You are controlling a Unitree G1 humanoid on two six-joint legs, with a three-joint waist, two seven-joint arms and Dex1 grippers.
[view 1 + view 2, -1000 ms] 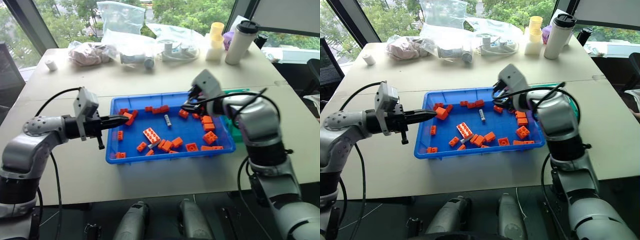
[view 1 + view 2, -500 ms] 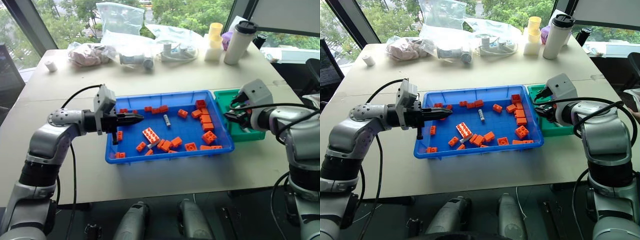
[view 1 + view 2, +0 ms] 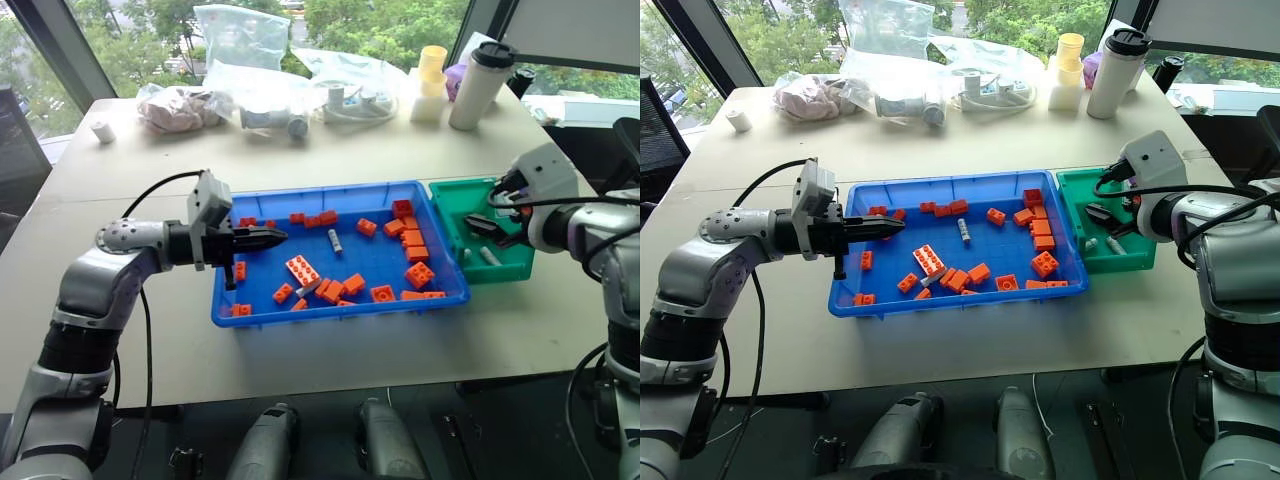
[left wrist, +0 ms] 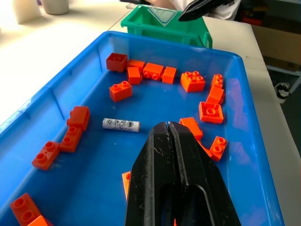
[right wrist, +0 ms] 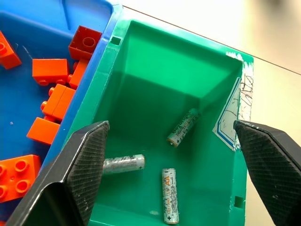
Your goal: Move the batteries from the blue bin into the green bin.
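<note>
Two head cameras look forward and down across the table. The left wrist camera skims low over the blue bin; the right wrist camera peers steeply into the green bin, whose rim both wrist views share.

A: What did the right eye view show?
B: Blue bin sat mid-table, orange bricks scattered in it, one battery lying near its centre. Green bin touched its right end.
A: Grippers?
B: Right gripper hung over the green bin, batteries below it. Left gripper was pinched closed over the blue bin's left part, holding nothing.
</note>
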